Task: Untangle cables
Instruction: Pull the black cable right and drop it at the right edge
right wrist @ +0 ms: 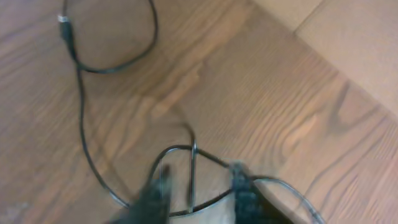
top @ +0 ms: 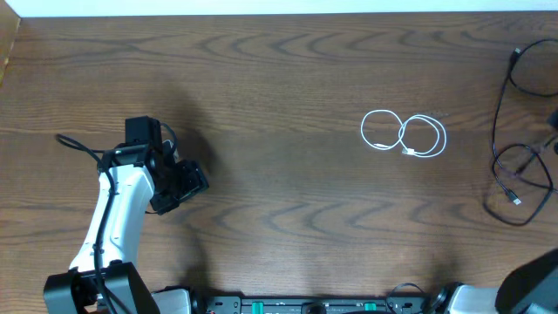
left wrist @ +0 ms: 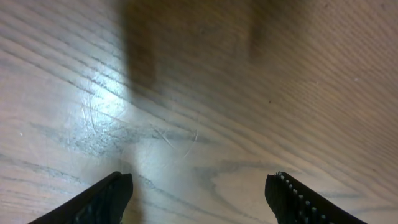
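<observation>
A white cable (top: pixel 404 135) lies in two small loops on the table, right of centre. Black cables (top: pixel 493 139) sprawl in loose loops at the far right edge. In the right wrist view a black cable (right wrist: pixel 81 118) with a small plug (right wrist: pixel 64 22) runs down to a loop under my right gripper (right wrist: pixel 202 186). Its blurred fingers stand apart, with one strand (right wrist: pixel 193 168) between them and untouched. My left gripper (left wrist: pixel 199 186) hangs open over bare wood at the left (top: pixel 187 181), far from every cable.
The table's right edge (right wrist: pixel 292 37) runs diagonally just beyond the black cables, with a pale surface past it. A thick black arm cable (top: pixel 78 144) trails left of the left arm. The right arm's base (top: pixel 532 283) fills the bottom right corner.
</observation>
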